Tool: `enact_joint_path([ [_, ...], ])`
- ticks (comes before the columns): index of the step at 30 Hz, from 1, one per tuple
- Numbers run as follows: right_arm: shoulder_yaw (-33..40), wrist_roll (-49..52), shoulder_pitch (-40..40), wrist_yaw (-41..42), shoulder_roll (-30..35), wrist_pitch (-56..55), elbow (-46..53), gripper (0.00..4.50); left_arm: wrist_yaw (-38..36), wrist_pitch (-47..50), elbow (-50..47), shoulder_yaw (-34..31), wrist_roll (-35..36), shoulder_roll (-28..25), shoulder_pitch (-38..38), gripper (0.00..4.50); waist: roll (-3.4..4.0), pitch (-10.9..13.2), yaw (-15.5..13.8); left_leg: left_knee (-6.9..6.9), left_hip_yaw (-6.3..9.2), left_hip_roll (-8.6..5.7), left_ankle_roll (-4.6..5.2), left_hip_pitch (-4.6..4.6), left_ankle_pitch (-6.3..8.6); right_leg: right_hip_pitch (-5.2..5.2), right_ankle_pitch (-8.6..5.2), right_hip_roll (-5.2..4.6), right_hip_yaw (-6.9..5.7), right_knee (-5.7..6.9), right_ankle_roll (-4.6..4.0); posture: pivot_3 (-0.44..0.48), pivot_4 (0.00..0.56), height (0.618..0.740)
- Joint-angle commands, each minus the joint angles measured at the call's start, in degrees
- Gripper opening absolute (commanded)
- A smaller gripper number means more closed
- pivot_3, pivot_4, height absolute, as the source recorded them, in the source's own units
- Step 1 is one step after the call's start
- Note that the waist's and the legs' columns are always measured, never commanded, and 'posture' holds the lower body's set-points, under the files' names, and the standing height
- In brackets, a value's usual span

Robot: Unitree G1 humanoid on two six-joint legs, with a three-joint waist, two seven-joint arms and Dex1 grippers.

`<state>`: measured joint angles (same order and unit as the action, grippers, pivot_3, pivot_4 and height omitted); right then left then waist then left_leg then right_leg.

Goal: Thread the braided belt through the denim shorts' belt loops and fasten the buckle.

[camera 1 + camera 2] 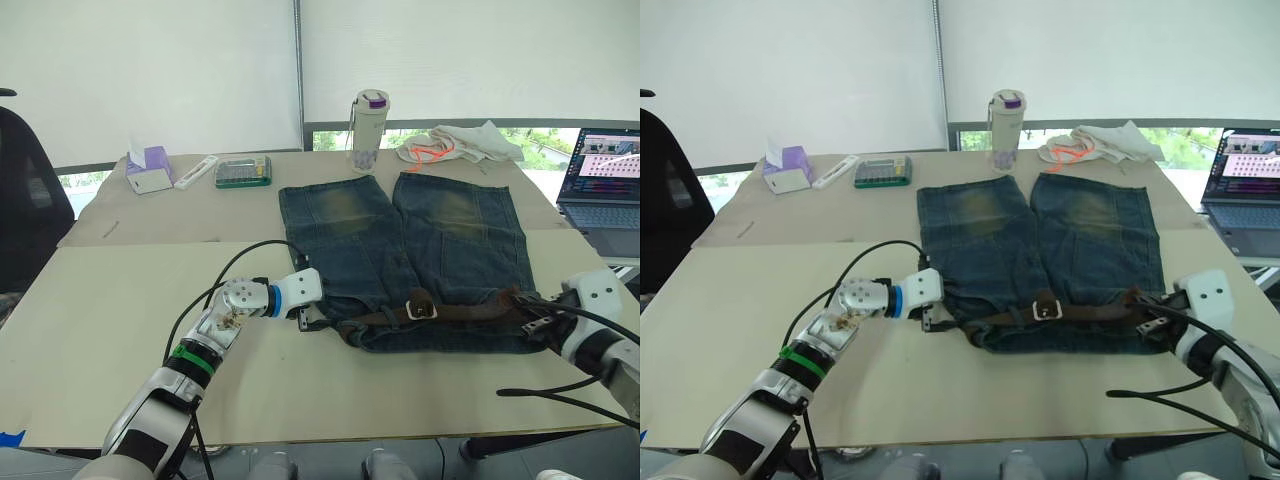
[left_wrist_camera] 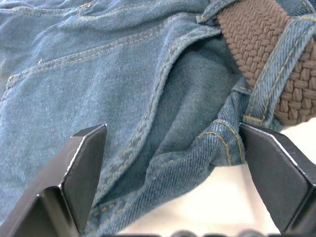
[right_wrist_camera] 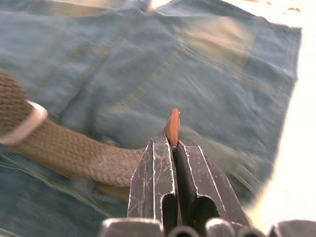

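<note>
The denim shorts point(image 1: 400, 230) lie flat on the table, waistband toward me. The braided belt point(image 1: 470, 311) runs along the waistband, its silver buckle point(image 1: 421, 309) near the middle. In the left wrist view the belt point(image 2: 252, 29) passes under a belt loop point(image 2: 276, 64). My left gripper point(image 1: 308, 320) is open at the waistband's left end, its fingers point(image 2: 89, 163) spread either side of the denim corner. At the waistband's right end, my right gripper point(image 1: 530, 325) is shut on the belt's brown tip point(image 3: 172, 126).
Beyond the shorts stand a water bottle point(image 1: 368, 130), a white cloth point(image 1: 460, 143), a green box point(image 1: 243, 172), a white stick-shaped object point(image 1: 195, 172) and a tissue box point(image 1: 148, 170). A laptop point(image 1: 605, 185) sits at the right edge. A black chair point(image 1: 25, 200) stands left.
</note>
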<state>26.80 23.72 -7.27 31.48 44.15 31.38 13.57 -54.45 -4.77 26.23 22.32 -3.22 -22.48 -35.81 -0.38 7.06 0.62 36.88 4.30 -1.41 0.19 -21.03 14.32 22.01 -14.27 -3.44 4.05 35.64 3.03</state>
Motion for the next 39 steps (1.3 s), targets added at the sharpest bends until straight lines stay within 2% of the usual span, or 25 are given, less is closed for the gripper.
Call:
enact_joint_path([
  [1, 5.40, -5.28, -0.38, -2.19, 2.74, -4.74, -5.11, 0.00, -0.19, 2.88, 2.05, 1.57, -3.38, -1.21, 2.22, 4.46, -0.01, 0.00, -0.10, 0.00, -0.02, -0.02, 0.00, 0.00, 0.00, 0.00, 0.00, -0.02, 0.00, 0.00, 0.00, 0.000, 0.150, 0.740],
  [7, 6.61, -9.62, 1.57, -6.59, 2.55, -8.53, -9.87, 0.00, 0.10, 2.77, 2.37, 1.70, -3.72, -1.15, 2.53, 4.46, 0.04, -0.04, -0.18, 0.00, -0.05, -0.03, 0.00, 0.00, 0.00, -0.01, -0.01, -0.03, 0.03, -0.01, 0.02, 0.000, 0.150, 0.740],
  [12, 7.90, -3.40, 2.64, -4.93, -0.40, -4.27, -6.64, 0.00, 0.51, 2.58, 2.29, 1.46, -3.68, -1.30, 2.75, 4.46, 0.03, -0.04, -0.50, 0.02, -0.02, -0.07, 0.00, -0.01, 0.00, -0.05, -0.01, -0.06, 0.03, -0.04, 0.03, 0.000, 0.150, 0.740],
  [14, 8.97, -0.02, 3.10, -3.76, -1.11, -1.74, -5.20, 0.76, 1.08, 2.04, 2.32, 0.75, -3.15, -1.15, 2.86, 4.50, 0.04, -0.04, -0.44, 0.02, -0.02, -0.06, 0.00, -0.01, 0.00, -0.05, -0.01, -0.06, 0.05, -0.03, 0.02, 0.000, 0.150, 0.740],
  [16, 10.02, 2.71, 3.51, -2.51, -1.61, -1.26, -4.03, 1.33, 1.94, 0.65, 2.10, -1.17, -1.36, -0.52, 2.90, 4.50, 0.07, -0.05, -0.34, 0.02, -0.02, -0.05, 0.00, 0.00, 0.00, -0.05, -0.01, -0.06, 0.07, -0.02, 0.02, 0.000, 0.150, 0.740],
  [19, 11.11, 5.41, 3.34, 0.33, -2.17, -2.77, -3.04, 2.41, 2.21, -2.77, -0.26, -6.49, 4.80, 1.70, 3.55, 4.50, 0.08, -0.05, -0.03, 0.02, -0.03, -0.02, 0.00, 0.01, 0.00, -0.05, -0.01, -0.04, 0.07, 0.00, 0.02, 0.000, 0.150, 0.740],
  [22, 10.91, 6.90, 1.36, 5.50, -2.12, -5.18, -2.36, 3.46, -0.28, 1.25, -6.54, -11.56, 12.63, 2.53, 5.81, 4.50, 0.12, -0.04, 0.14, 0.01, -0.01, 0.03, 0.00, -0.06, 0.00, 0.05, -0.01, -0.01, 0.05, 0.02, 0.02, 0.000, 0.150, 0.740],
  [25, 9.25, 5.95, -2.34, 14.62, -0.69, -10.63, -4.65, 4.46, -0.76, 9.19, -14.37, -16.62, 19.95, 1.03, 8.86, 4.50, 0.02, 0.04, 0.16, 0.01, 0.00, 0.14, 0.00, -0.10, 0.00, 0.12, -0.01, 0.01, 0.03, 0.05, 0.02, 0.000, 0.150, 0.740],
  [30, 7.82, 4.42, -6.05, 27.12, 2.11, -18.46, -11.91, 4.46, -0.92, 19.85, -27.08, -20.25, 24.58, -5.53, 16.95, 4.50, 0.08, 0.02, 0.36, 0.01, -0.05, 0.16, 0.00, -0.01, 0.01, 0.06, -0.01, -0.03, 0.09, 0.04, 0.02, 0.000, 0.150, 0.740],
  [33, 7.27, 3.92, -6.14, 31.76, 2.77, -23.04, -15.74, 4.46, -0.56, 23.53, -32.91, -21.05, 26.15, -7.93, 21.80, 4.50, 0.07, 0.05, 0.35, -0.01, -0.07, 0.25, 0.02, 0.02, 0.02, 0.06, -0.03, -0.01, 0.09, 0.03, -0.01, 0.000, 0.150, 0.740],
  [39, 5.47, 0.03, -4.31, 33.28, 4.03, -29.00, -23.39, 4.46, 1.76, 22.77, -37.43, -21.12, 23.74, -9.44, 29.73, 4.50, 0.02, 0.08, 0.16, -0.01, -0.12, 0.26, 0.01, 0.06, 0.03, 0.03, -0.05, -0.02, 0.09, 0.01, -0.06, 0.000, 0.150, 0.740],
])
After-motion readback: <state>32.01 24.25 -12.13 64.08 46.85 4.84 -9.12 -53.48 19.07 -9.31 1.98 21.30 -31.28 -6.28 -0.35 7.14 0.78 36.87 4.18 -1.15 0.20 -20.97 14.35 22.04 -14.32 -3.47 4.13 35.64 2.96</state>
